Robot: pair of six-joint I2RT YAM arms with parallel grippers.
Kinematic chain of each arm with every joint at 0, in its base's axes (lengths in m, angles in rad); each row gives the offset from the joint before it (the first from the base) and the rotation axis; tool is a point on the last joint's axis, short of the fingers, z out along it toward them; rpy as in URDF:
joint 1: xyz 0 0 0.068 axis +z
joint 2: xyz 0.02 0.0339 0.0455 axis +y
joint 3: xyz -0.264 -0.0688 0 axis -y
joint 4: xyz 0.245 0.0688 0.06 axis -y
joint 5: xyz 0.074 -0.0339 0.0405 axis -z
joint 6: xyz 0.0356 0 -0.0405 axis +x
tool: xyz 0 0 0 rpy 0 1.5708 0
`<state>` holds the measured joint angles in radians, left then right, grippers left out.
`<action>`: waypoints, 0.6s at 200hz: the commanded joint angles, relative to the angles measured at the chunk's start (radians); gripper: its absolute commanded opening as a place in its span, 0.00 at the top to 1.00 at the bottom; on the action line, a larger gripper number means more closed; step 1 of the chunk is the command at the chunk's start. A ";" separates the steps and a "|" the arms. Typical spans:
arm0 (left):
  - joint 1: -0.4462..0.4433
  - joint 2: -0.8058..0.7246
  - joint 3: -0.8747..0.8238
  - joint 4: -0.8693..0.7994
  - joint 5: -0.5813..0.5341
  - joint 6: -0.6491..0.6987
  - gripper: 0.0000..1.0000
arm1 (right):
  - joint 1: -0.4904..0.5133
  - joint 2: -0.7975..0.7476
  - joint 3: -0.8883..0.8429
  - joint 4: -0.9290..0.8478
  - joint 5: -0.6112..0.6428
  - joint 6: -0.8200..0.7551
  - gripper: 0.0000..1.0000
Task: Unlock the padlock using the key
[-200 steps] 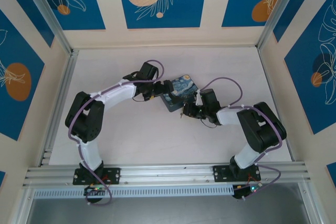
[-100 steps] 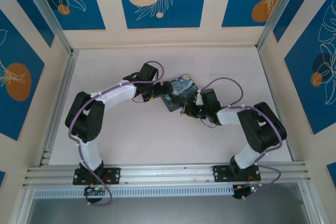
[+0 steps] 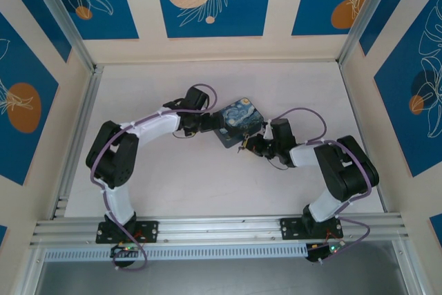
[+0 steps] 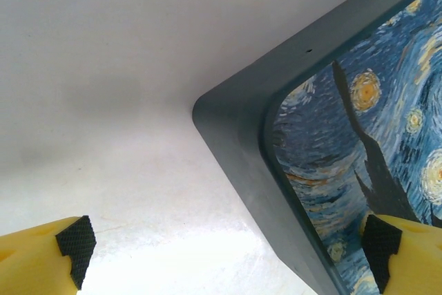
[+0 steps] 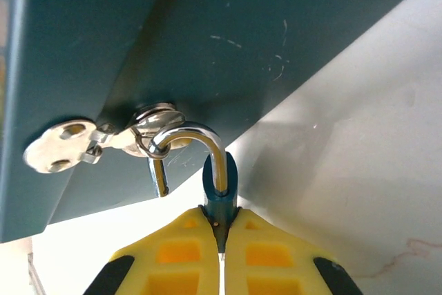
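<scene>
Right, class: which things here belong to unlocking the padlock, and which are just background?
Job: padlock, pinched in the shut right tool; metal hasp it hangs on; painted box; open left tool straddling the box corner.
Just there: blue leaf wall panels; metal rail.

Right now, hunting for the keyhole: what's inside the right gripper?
The padlock, bluish body pinched between the shut yellow fingers, its shackle hooked through the hasp on the box. The fingers cover its lower body and any keyhole.

Padlock [image 5: 228, 195] body mostly hidden inside right gripper [image 5: 221, 233]; box [image 5: 207, 32] cropped at edges.
</scene>
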<state>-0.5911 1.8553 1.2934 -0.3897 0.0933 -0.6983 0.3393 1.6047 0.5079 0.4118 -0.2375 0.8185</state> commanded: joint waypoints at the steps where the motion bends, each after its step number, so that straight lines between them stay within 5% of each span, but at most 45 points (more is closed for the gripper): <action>1: -0.019 0.054 0.010 -0.082 -0.069 0.035 0.00 | -0.014 -0.013 -0.021 0.047 -0.045 0.063 1.00; 120: -0.054 0.079 -0.032 -0.097 -0.096 0.035 0.00 | -0.070 0.070 -0.005 0.183 -0.064 0.207 1.00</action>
<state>-0.6250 1.8675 1.3041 -0.3752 0.0315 -0.6964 0.2871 1.6516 0.4908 0.5446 -0.3016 0.9977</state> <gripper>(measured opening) 0.997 0.063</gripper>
